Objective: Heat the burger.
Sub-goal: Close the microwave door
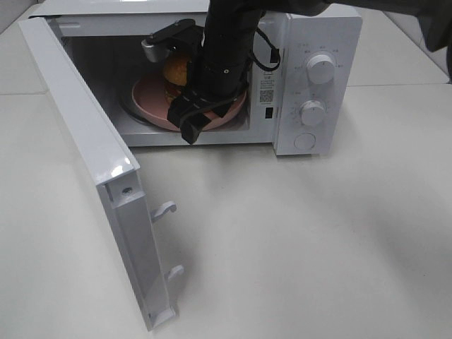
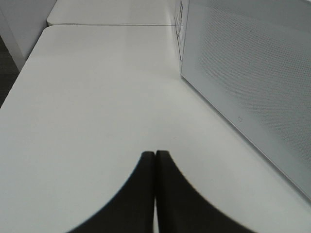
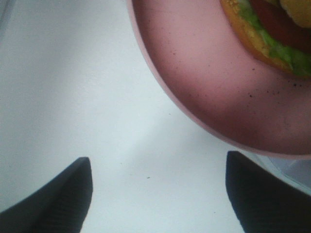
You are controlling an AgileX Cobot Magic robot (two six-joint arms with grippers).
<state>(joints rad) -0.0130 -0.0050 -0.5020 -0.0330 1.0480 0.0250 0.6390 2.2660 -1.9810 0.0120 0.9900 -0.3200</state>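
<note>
Nearest the lens, the two black ribbed tips of my right claw [image 3: 158,194] stand wide apart with nothing between them, over the pale, smooth floor of the microwave [image 1: 318,85]. Just ahead curves the rim of the pink plate [image 3: 194,87], matte and faintly speckled. On it sits the burger [image 3: 272,39]: toasted bun edge, crinkled green lettuce, a glossy red tomato slice. From high up, its golden dome shows past my arm, inside the cavity.

My left claw [image 2: 155,194] is pinched closed on nothing, high over the white table [image 2: 87,97], beside a panel of fine dotted mesh that I take for the open door [image 1: 92,141].

I judge the plate set down, so getting clear is the step in hand. Next I should draw my right arm straight back without snagging the plate's rim. Then the door needs swinging shut so its two white hooks [image 1: 164,209] catch, and a round knob [image 1: 311,111] needs turning.
</note>
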